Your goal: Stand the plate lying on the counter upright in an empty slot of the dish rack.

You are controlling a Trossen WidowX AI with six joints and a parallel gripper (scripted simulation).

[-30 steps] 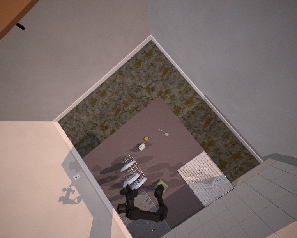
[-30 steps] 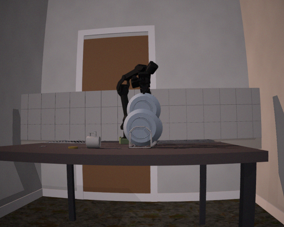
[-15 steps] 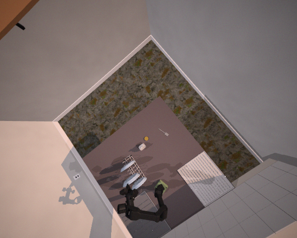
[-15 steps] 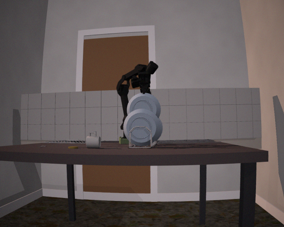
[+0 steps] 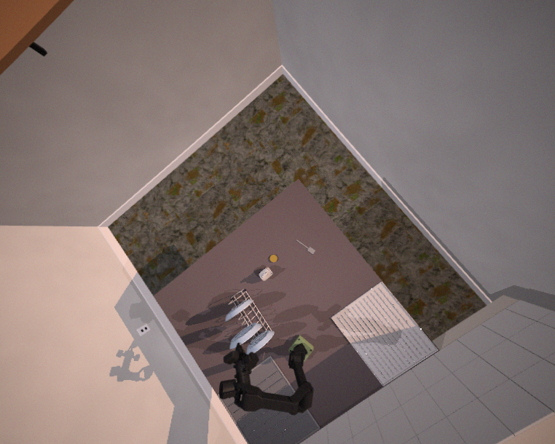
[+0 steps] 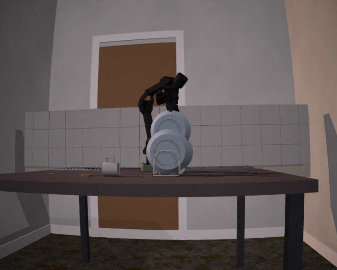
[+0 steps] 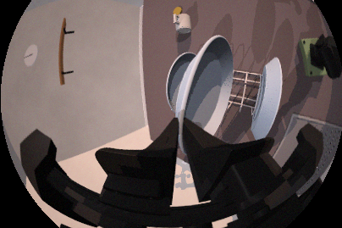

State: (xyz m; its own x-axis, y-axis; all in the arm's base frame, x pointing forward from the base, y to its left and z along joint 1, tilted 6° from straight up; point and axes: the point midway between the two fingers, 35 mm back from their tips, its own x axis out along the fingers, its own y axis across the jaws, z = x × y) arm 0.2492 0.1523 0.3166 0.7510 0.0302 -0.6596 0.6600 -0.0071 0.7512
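My gripper (image 5: 241, 349) (image 6: 171, 109) (image 7: 179, 121) is shut on the top rim of a pale grey plate (image 5: 245, 334) (image 6: 170, 123) (image 7: 207, 82). The plate hangs upright over the wire dish rack (image 5: 255, 311) (image 6: 153, 165) (image 7: 245, 89), higher than the other plates. One plate (image 5: 236, 311) (image 7: 175, 79) stands in the rack on the far side of it. Another plate (image 5: 261, 342) (image 7: 271, 91) stands on the near side. In the exterior view the standing plates overlap as one disc (image 6: 168, 152) and the held plate's lower edge is hidden behind it.
A white mug (image 5: 264, 272) (image 6: 110, 168) (image 7: 184, 24) lies beyond the rack, with a yellow disc (image 5: 273, 258) (image 6: 86, 175) and a small utensil (image 5: 306, 247) farther off. A ribbed drain board (image 5: 383, 332) sits to the right. The arm's green base (image 5: 303, 345) (image 6: 147, 167) stands close to the rack.
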